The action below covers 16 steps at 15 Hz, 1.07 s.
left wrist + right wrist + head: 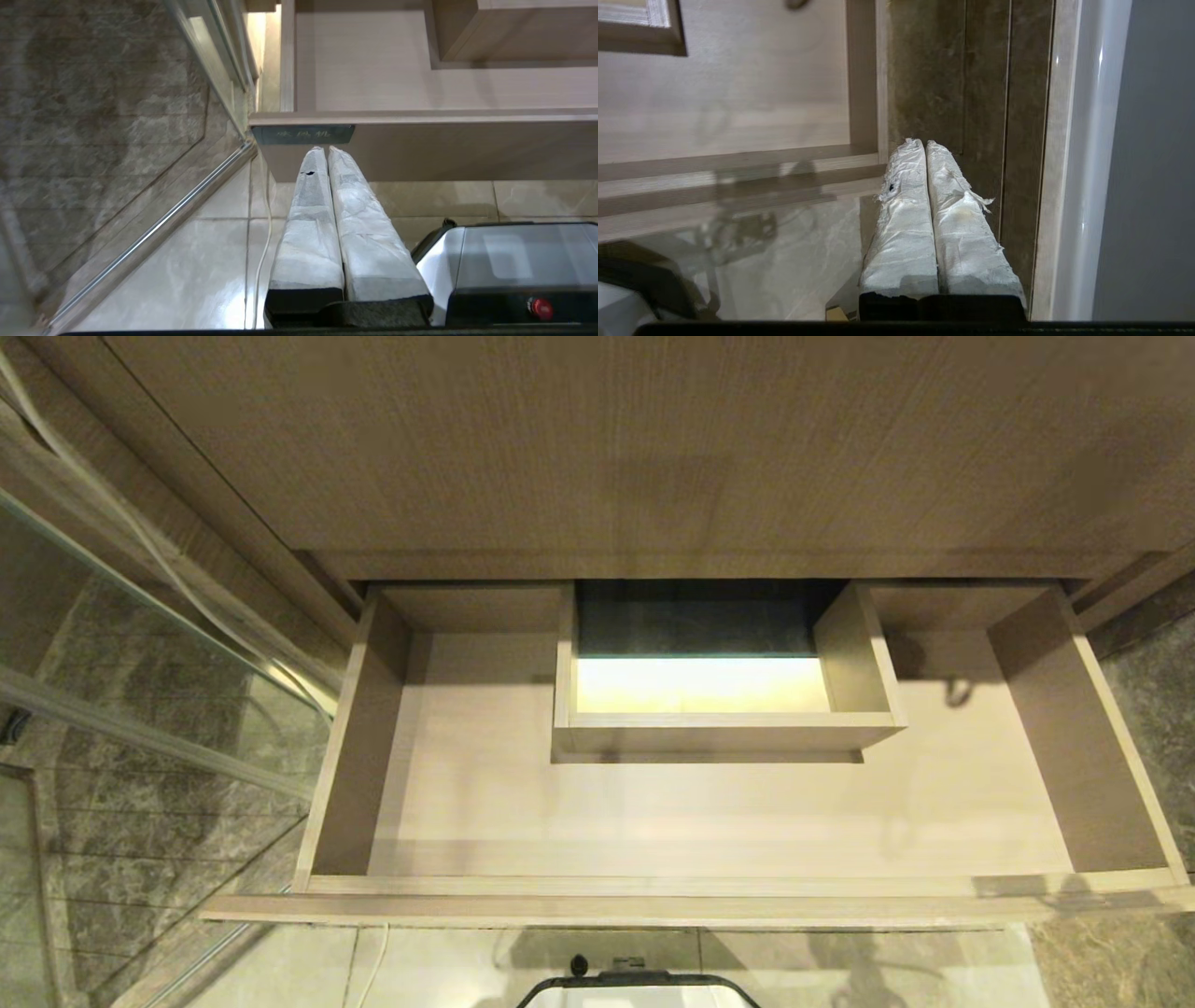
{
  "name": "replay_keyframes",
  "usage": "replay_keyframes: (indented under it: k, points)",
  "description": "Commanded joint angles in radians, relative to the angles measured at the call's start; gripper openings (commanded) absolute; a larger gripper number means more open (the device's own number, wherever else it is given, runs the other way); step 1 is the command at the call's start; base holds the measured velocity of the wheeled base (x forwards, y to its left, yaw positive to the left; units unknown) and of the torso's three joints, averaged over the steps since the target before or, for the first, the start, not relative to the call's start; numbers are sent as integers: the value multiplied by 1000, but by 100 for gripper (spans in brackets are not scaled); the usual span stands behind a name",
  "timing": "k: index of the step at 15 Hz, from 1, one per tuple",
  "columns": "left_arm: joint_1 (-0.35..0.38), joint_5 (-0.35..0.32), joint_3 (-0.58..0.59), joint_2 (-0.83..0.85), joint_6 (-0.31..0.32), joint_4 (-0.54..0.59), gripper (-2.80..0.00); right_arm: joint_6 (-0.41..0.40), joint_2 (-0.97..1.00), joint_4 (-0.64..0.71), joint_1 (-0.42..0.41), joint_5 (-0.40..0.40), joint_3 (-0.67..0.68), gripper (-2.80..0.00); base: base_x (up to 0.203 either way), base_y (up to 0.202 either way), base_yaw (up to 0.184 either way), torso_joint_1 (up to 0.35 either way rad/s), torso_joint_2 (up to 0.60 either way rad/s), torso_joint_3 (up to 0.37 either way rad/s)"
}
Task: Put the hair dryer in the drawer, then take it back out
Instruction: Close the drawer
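Bathroom-type space: dark marble-look wall tile [112, 840] on the left, glossy pale floor tile [187, 270] below, glass partition with metal frame [140, 728] on the left. Tall wood-grain panel [653, 439] across the far side.

Beneath that panel, drawer [709, 821] pulled fully out toward the near side, wide and shallow, light wood-grain. Rectangular boxed cut-out [719, 728] at mid-back, lit warm yellow inside, dark above. Small dark mark or hook on the drawer floor near the far right, too small to identify. Thin white cord [261, 242] running down over the floor tile at the drawer's near-left corner. Robot base edge [639, 985] just showing at the near side, centre. Small dark label [303, 134] on the drawer front's left end, text unreadable.

Hair dryer: not visible in any view; drawer interior bare as far as seen.

Left gripper [324, 148] below the drawer's near-left front, tips just short of the label, padded fingers [308, 224] pressed together, nothing between them. Right gripper [920, 142] off the drawer's near-right corner, beside the dark tile wall [952, 93] and a white glossy edge [1083, 163], wrapped fingers [906, 224] clenched together, empty. Neither arm in the head view.
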Motion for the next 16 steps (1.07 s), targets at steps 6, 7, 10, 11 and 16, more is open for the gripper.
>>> replay_keyframes:
  k: [6,7,10,11,16]
  points:
    - [0,0,0,0,0,-1,-280,-72,21,130,-3,-40,19,-280,0,0,0,37,228,248]
    - [-1,0,0,0,0,-1,-280,-129,18,168,-19,-97,20,-280,0,0,0,108,50,118]
    - [0,0,0,0,0,-1,-280,-152,22,361,-38,-134,40,-280,0,0,0,66,41,118]
    - [-1,0,0,0,0,-1,-280,-138,31,433,-38,-134,59,-280,0,0,0,41,19,43]
    - [0,0,0,0,0,-1,-280,65,166,445,-37,-130,232,-280,0,0,0,16,4,23]
